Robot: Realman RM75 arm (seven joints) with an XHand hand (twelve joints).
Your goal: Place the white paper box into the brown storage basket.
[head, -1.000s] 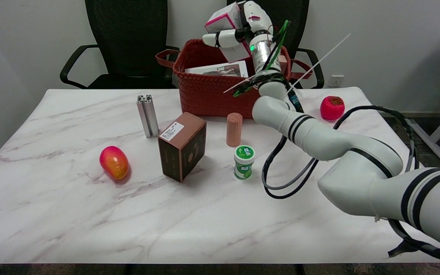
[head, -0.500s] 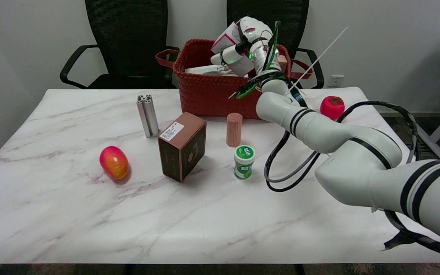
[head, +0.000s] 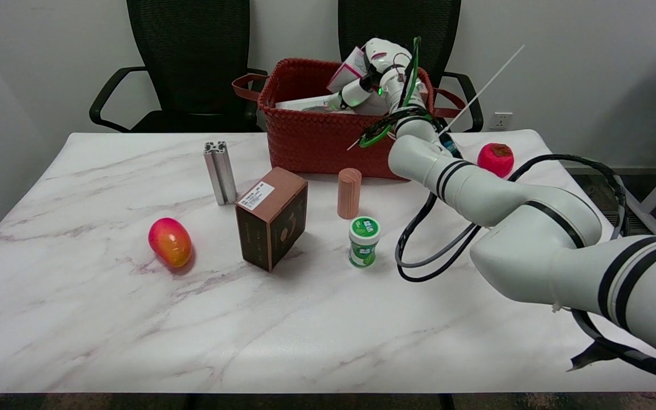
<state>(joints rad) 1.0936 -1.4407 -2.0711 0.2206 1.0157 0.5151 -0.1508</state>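
We note the worktop [head: 106,319] carries the brown storage basket [head: 316,145] at its far edge. Inside the basket's right part, the right hand [head: 370,91] is opening to release the white paper box [head: 352,64], tilted, above a flat printed item [head: 305,104]. Risk, in our judgement: letting go at this tilt could leave the box leaning on the rim or toppling out.

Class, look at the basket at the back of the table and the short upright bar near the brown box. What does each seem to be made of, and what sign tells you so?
Basket: woven strips, reddish brown, probably leather or imitation leather; the plaited pattern and soft loop handles suggest it. Bar: silvery metal, likely extruded aluminium; grooved sides, dull matte sheen.
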